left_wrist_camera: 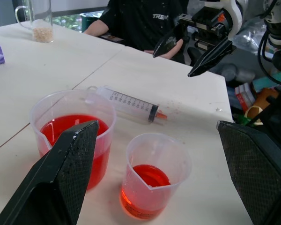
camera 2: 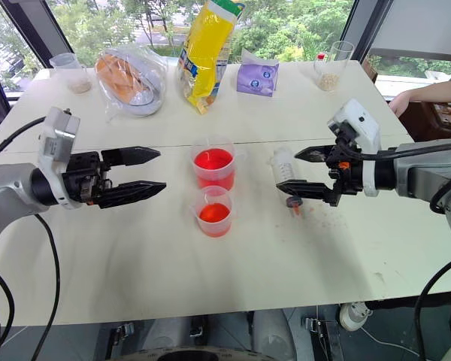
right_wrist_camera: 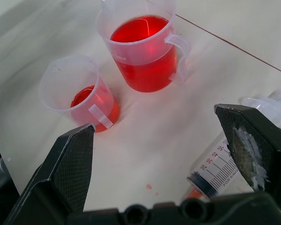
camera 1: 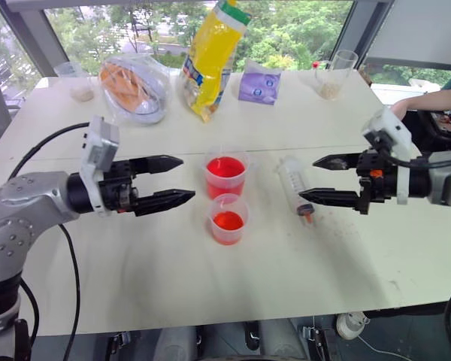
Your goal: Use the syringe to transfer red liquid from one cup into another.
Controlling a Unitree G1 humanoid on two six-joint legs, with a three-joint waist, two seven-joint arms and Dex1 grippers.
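Note:
The clear syringe (camera 1: 295, 182) lies flat on the white table (camera 1: 173, 278), its orange tip towards the front edge, just right of the two cups. The taller cup (camera 1: 226, 174) holds plenty of red liquid (camera 1: 225, 167). The smaller cup (camera 1: 228, 219) stands just in front of it with a shallow red layer. My left gripper (camera 1: 174, 181) hangs open left of the cups, pointing at them, holding nothing. My right gripper (camera 1: 316, 179) hovers open well above the table, right of the syringe, empty. In the right wrist view the syringe (right_wrist_camera: 220, 168) lies between its fingers (right_wrist_camera: 68, 161), apart from them.
At the back of the table lie a bagged bread loaf (camera 1: 134, 86), a yellow bag (camera 1: 210, 56), a purple packet (camera 1: 259, 83) and two glasses with beige grains (camera 1: 337, 75) (camera 1: 77, 81). A person's arm (camera 1: 432, 101) rests at the far right edge. Small red drops (camera 2: 316, 210) spot the table near the syringe tip.

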